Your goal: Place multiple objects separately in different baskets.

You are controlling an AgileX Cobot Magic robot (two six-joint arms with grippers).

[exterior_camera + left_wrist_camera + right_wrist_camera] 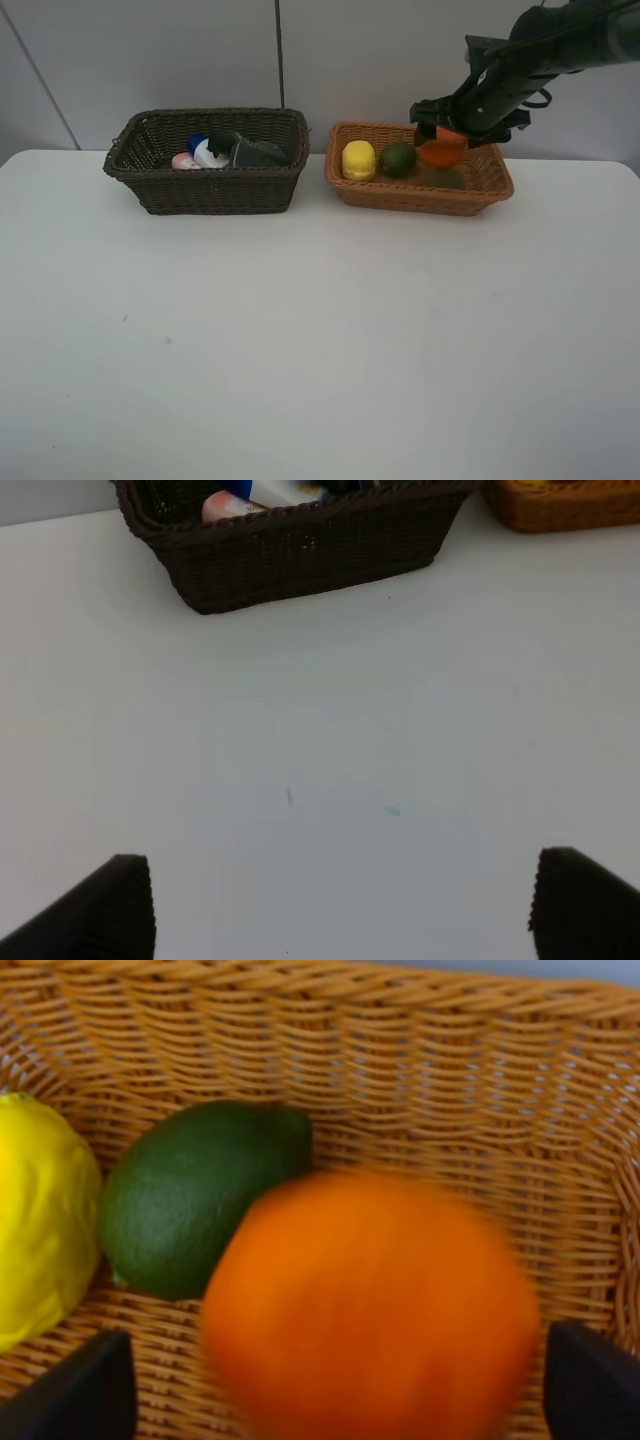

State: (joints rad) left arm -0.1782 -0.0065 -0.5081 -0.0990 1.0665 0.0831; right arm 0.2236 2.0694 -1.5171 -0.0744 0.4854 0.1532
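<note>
My right gripper (452,128) hangs over the light orange-tan basket (420,196) and is open. In the right wrist view its fingers (92,1385) stand wide apart with gaps on both sides of a blurred orange fruit (370,1310), which sits just below the gripper in the high view (441,150). A yellow fruit (358,160) and a green fruit (398,159) lie in that basket. The dark brown basket (205,192) holds a pink bottle (184,160), a white blue-capped bottle (208,152) and a dark green bottle (256,152). My left gripper (340,890) is open over bare table.
The white table (320,340) runs from the baskets to the front edge. A grey wall stands right behind the baskets. The dark basket's front wall (300,555) shows in the left wrist view, with a corner of the tan basket (560,505) beside it.
</note>
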